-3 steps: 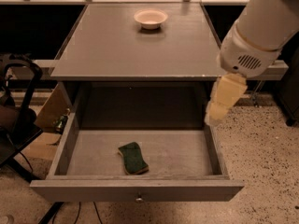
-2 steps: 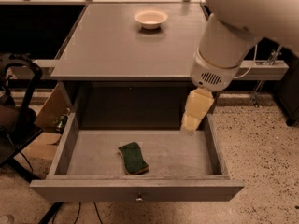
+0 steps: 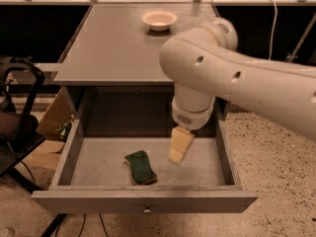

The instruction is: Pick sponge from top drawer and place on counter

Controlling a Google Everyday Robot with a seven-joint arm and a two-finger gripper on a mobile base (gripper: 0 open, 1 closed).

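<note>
The sponge (image 3: 140,167), dark green on top with a yellow-tan base, lies flat on the floor of the open top drawer (image 3: 69,154), left of middle and near the front panel. The drawer's small metal knob (image 3: 146,211) shows on the front panel. My gripper (image 3: 178,148) hangs down inside the drawer opening, just right of the sponge and a little above the drawer floor, apart from it. It holds nothing that I can see. The grey counter (image 3: 116,43) spans the top of the cabinet behind the drawer.
A white bowl (image 3: 159,19) stands at the back of the counter. My large white arm (image 3: 237,78) crosses in from the right over the drawer's right side. A dark chair or cart (image 3: 17,117) and a cardboard box (image 3: 54,113) stand at the left.
The arm has swung left and lower, carrying the gripper from the drawer's right edge down into the drawer, close beside the sponge. The sponge has not moved.
</note>
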